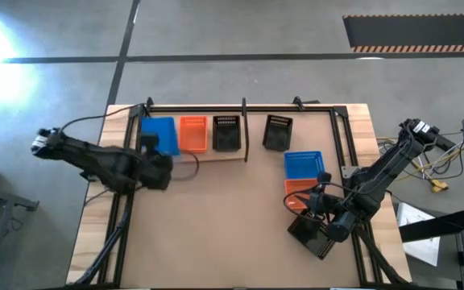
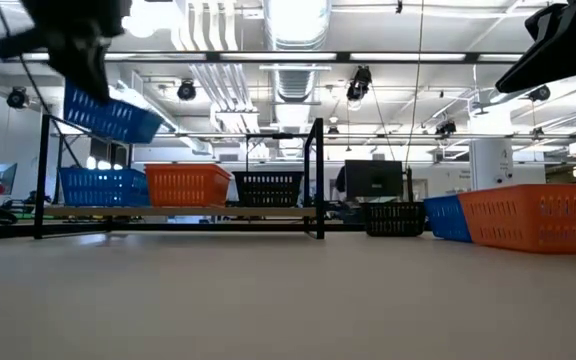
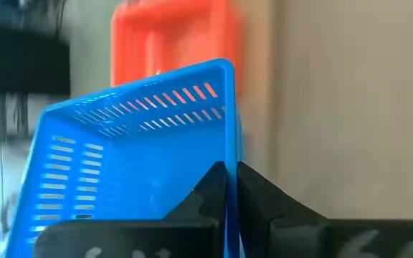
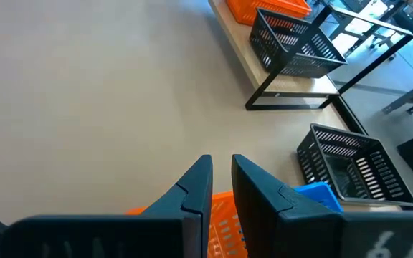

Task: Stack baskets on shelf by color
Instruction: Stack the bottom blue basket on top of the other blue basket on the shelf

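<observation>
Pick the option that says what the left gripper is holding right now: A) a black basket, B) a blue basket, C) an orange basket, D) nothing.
B: the left gripper is shut on the wall of a blue basket, and the low view shows that basket lifted and tilted above the blue one standing on the shelf.
</observation>
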You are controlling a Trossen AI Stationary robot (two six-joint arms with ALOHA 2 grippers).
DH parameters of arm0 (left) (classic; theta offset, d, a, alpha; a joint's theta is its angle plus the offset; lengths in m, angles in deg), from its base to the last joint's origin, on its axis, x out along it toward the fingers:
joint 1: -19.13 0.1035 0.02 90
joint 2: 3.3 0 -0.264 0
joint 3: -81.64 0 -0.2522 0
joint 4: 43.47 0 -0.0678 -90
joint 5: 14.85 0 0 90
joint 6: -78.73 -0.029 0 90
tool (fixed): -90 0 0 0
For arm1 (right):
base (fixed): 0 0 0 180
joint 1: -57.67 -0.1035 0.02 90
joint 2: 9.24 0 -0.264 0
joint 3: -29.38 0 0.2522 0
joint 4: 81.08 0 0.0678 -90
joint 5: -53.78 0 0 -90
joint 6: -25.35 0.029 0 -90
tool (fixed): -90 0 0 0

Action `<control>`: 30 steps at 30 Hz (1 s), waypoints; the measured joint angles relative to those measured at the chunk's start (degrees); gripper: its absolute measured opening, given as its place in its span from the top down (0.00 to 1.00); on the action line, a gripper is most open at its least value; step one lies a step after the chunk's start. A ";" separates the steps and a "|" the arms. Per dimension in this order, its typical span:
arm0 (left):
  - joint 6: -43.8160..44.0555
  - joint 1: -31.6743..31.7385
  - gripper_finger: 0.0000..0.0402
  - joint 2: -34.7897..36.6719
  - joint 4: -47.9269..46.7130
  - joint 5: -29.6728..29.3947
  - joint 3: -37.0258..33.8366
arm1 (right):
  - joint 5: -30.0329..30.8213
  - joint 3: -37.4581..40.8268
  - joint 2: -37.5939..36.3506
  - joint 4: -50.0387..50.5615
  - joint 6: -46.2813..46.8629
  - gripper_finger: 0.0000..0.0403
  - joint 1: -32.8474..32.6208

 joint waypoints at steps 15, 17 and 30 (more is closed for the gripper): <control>-16.98 15.88 1.00 3.52 13.18 -3.18 -12.56 | 1.46 0.00 -0.02 -1.69 -0.90 0.88 0.02; -17.84 16.84 1.00 2.35 13.47 -2.03 -12.56 | 1.46 0.00 -0.02 -1.68 -0.92 0.88 0.02; -25.90 21.42 1.00 2.22 19.01 5.43 -12.51 | 1.46 0.00 -0.02 -1.72 -0.96 0.88 0.02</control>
